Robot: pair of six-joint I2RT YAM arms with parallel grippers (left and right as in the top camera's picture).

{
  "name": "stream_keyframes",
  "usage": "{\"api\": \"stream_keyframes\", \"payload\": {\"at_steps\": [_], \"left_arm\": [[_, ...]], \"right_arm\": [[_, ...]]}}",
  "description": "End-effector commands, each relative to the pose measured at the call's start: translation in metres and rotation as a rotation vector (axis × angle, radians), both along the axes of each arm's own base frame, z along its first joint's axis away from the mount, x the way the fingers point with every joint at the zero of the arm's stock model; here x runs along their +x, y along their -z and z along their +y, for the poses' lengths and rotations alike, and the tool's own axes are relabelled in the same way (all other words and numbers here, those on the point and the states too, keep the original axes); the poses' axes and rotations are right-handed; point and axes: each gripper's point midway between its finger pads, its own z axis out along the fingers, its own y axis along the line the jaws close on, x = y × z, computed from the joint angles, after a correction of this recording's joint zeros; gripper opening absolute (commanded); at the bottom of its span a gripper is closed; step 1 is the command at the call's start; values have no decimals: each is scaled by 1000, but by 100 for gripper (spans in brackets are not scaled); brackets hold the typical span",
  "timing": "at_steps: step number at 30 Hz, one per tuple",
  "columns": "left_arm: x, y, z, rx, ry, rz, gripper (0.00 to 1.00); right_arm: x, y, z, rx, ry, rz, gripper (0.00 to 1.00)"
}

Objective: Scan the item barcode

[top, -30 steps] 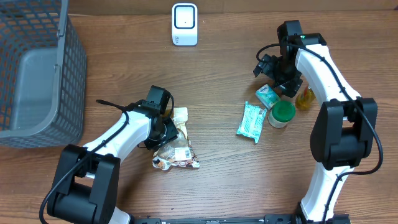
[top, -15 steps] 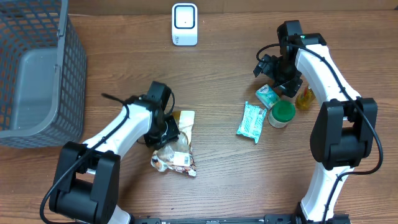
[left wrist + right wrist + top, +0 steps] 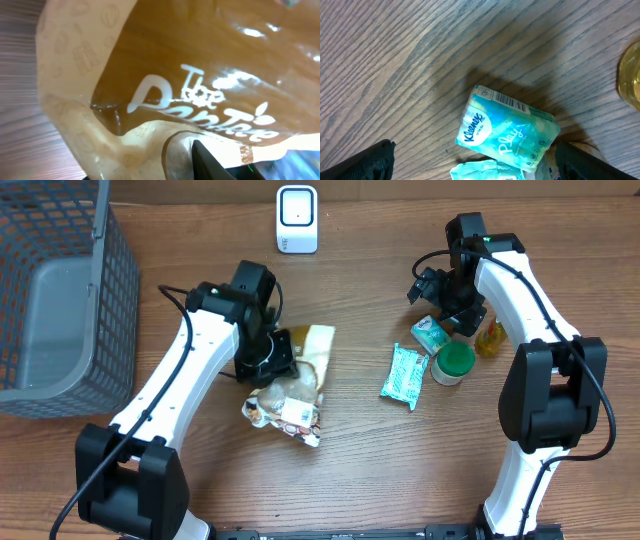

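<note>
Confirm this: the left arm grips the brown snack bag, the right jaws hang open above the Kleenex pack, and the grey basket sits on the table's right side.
Not quite: the grey basket sits on the left side of the table, as the overhead view shows. The rest stands.

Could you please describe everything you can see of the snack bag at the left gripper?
The snack bag is a crinkled, glossy plastic pouch. It is brown in the middle with white script lettering, and its cream edges carry a faint printed pattern. A white label patch shows near its lower end. The left gripper pinches its upper part. Whether the lower end rests on the wooden table is unclear.
</note>
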Motion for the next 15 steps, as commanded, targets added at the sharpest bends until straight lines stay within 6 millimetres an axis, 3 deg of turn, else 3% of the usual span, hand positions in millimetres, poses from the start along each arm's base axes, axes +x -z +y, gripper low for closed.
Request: {"api": "stream_keyframes", "payload": {"at_steps": [1,5,15], "left_arm": [[-10,-40,-40,-294,171,-40,4],[-16,-48,-49,-369,187,-20,4],[-28,-48,-46,-360,174,42,4]], "right_arm": [[9,-17,-1,5,0,-52,100],[9,-17,-1,5,0,-52,100],[9,-17,-1,5,0,-52,100]]}}
